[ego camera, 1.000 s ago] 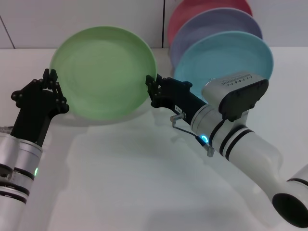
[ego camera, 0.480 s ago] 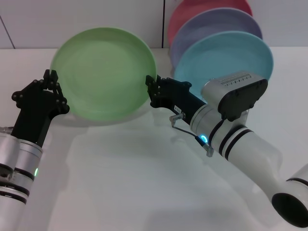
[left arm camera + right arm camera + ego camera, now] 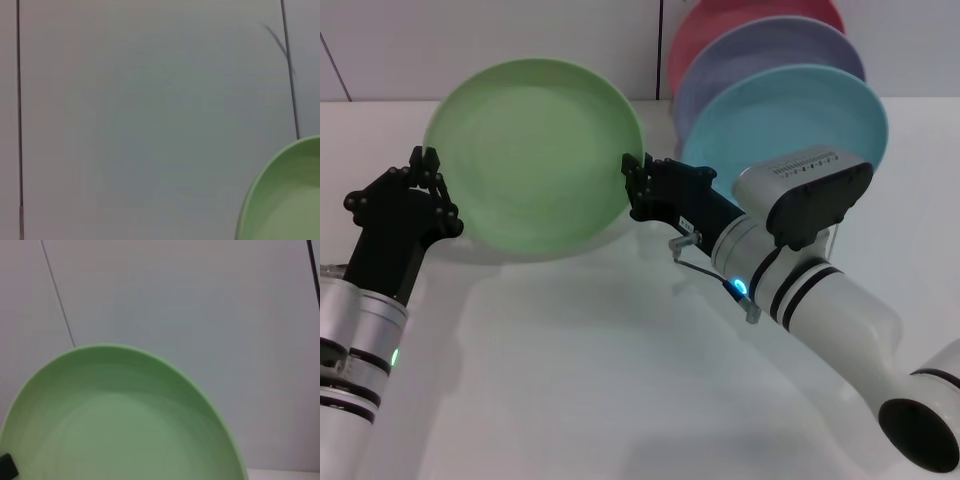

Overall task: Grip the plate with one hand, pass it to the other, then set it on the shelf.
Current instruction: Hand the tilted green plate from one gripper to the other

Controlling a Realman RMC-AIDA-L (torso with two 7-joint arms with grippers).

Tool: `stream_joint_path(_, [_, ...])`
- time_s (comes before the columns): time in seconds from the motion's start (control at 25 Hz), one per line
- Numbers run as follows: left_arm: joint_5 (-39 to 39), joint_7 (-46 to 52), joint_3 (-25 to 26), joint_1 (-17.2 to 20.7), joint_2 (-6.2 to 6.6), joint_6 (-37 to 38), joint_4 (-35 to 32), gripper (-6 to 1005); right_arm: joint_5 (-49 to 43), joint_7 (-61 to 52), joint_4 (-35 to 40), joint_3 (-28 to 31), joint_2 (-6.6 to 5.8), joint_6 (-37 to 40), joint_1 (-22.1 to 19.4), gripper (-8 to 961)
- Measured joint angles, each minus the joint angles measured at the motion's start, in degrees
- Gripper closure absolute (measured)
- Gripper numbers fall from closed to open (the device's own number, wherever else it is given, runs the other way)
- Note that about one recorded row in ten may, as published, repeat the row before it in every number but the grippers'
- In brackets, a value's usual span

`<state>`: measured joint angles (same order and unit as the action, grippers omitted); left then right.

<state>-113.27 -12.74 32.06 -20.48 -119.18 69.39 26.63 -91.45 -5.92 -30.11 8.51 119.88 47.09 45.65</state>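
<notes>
The light-green plate is held tilted upright above the white table, its face toward me. My left gripper, on the slim arm with the green light, is shut on the plate's left rim. My right gripper, on the thick arm with the blue light, is shut on its right rim. The plate fills the lower part of the right wrist view and shows at a corner of the left wrist view. The wire shelf is hidden behind the standing plates and my right arm.
A turquoise plate, a lavender plate and a pink plate stand upright in a row at the back right, just behind my right arm. A white panelled wall runs along the back.
My right arm has hardly moved. The plate and my left gripper have hardly moved.
</notes>
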Motion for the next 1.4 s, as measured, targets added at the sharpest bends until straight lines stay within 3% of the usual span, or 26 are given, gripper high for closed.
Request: stream_joint_path(1.4, [1.21, -0.09, -0.41, -0.63, 0.0, -0.24, -0.07, 966, 0.05, 0.22, 0.11, 1.25, 0.0, -0.64, 0.07, 894])
